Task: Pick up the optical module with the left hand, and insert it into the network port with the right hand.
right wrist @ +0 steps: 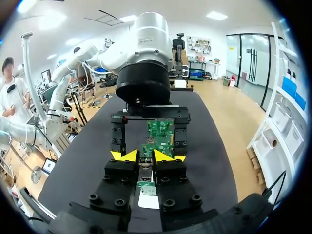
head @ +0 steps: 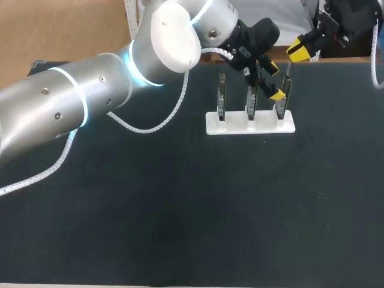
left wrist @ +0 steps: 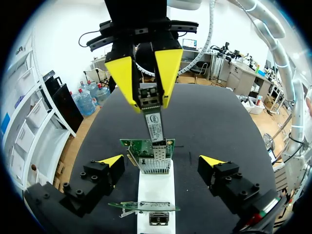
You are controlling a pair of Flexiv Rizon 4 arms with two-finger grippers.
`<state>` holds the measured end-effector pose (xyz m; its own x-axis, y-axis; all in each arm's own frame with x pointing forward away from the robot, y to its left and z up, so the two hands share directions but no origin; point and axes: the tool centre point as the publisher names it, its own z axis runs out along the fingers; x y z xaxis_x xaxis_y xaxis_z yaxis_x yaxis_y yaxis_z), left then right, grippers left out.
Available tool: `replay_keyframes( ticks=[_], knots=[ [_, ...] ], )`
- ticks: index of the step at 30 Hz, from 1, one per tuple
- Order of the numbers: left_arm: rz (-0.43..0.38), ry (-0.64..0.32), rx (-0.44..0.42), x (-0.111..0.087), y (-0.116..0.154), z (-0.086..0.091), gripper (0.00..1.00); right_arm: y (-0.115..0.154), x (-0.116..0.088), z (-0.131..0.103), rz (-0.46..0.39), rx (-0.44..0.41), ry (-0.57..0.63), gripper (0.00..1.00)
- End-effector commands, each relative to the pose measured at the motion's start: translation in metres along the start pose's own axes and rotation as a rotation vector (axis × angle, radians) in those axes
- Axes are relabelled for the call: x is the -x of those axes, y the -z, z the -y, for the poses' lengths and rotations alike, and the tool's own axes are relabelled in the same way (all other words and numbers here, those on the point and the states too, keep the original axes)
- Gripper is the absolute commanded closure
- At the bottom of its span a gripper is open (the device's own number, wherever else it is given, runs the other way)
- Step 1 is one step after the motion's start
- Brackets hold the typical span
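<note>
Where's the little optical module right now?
In the left wrist view, the optical module sits in the right tool, its end at a green card's port on the white stand.

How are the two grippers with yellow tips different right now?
The right gripper is shut on the optical module; the left gripper is open and empty. The right gripper's fingers sit close together; the left gripper's are spread wide. Both have yellow tips and face the network card.
</note>
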<state>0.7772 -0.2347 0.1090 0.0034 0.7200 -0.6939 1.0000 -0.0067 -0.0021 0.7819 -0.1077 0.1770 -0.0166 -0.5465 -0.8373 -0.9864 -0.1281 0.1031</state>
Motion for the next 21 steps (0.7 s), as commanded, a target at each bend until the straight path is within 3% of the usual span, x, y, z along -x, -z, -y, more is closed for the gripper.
replay_keyframes(
  ticks=[1,21],
  knots=[
    [-0.003,-0.002,-0.004,0.0006,-0.0002,-0.002,0.0,-0.0004,0.0001,0.0013,-0.002,0.004,-0.001,1.0],
    [-0.003,-0.002,-0.004,0.0006,-0.0002,-0.002,0.0,-0.0062,-0.0045,-0.0012,-0.015,0.004,-0.026,1.0]
  ],
)
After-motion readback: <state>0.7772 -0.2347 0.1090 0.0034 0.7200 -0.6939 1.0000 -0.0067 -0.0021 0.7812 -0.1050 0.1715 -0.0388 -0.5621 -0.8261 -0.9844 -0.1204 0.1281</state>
